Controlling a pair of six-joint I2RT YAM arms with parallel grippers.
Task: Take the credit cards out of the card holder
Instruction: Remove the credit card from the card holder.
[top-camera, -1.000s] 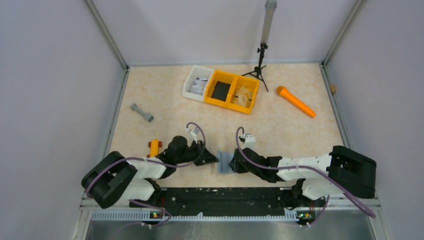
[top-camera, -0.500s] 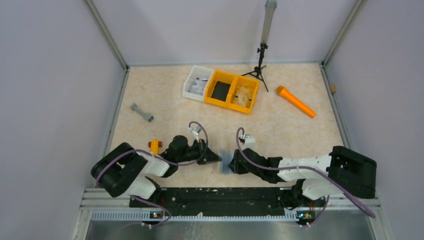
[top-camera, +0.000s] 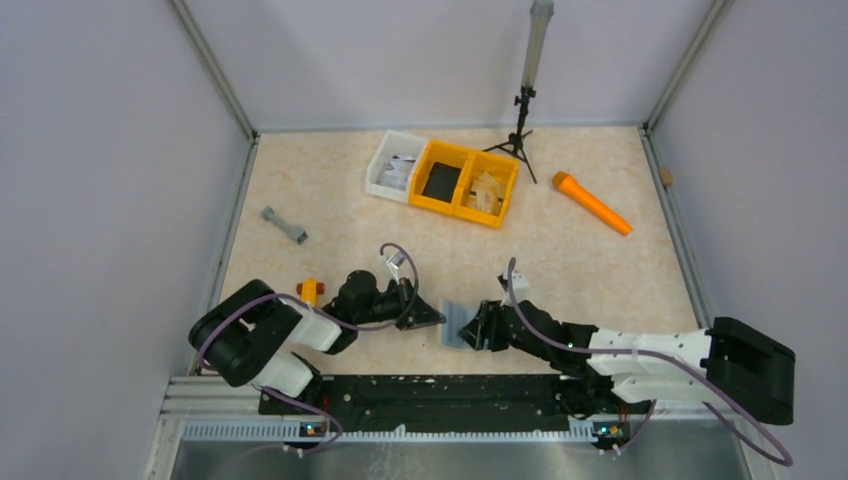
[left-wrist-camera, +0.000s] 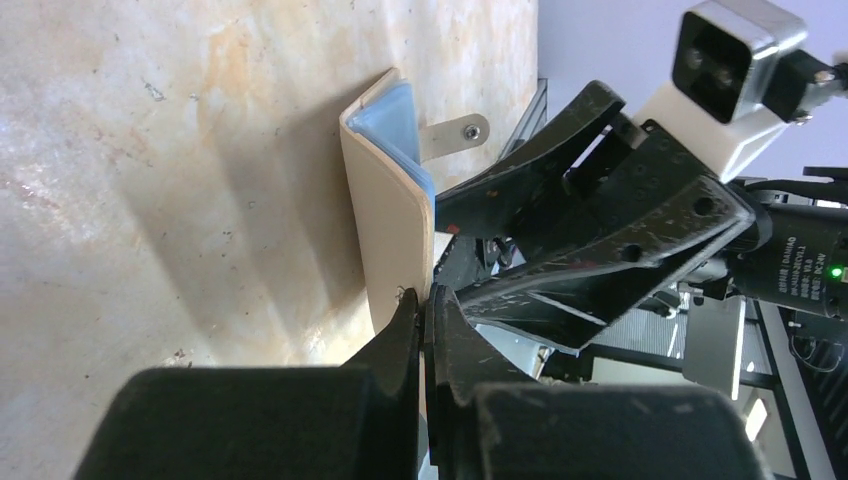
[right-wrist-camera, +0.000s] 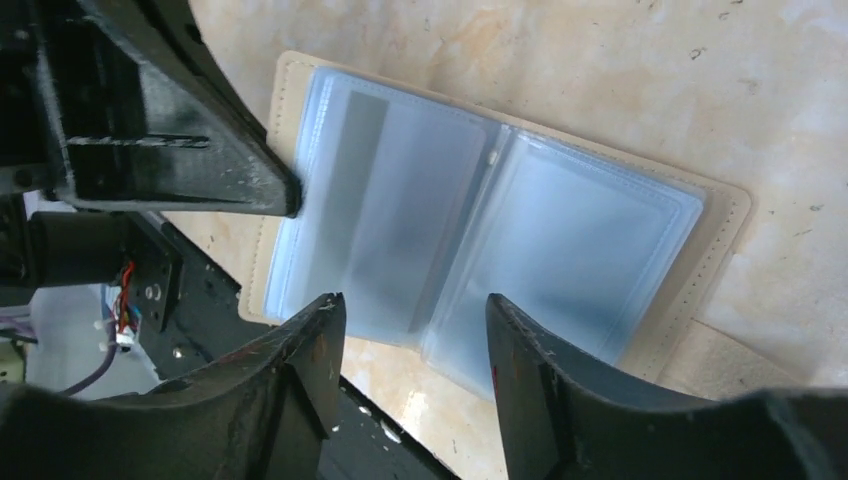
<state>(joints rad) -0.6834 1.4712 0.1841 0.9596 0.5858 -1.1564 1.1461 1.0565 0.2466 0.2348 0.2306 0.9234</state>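
Tan flat card holder with clear blue-grey plastic sleeves (top-camera: 455, 322) sits open at the middle of the beige desk's (top-camera: 350, 200) near edge, between both grippers. Left gripper (left-wrist-camera: 422, 300) is pressed together, pinching its tan cover edge. Right gripper (right-wrist-camera: 412, 305) is spread just over the sleeves.

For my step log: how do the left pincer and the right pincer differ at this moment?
The left pincer is shut, seemingly pinching the tan edge of the card holder; the right pincer is open, gripping nothing. The left pincer meets the holder edge-on; the right pincer faces its clear pockets. Both are black and close to the holder.
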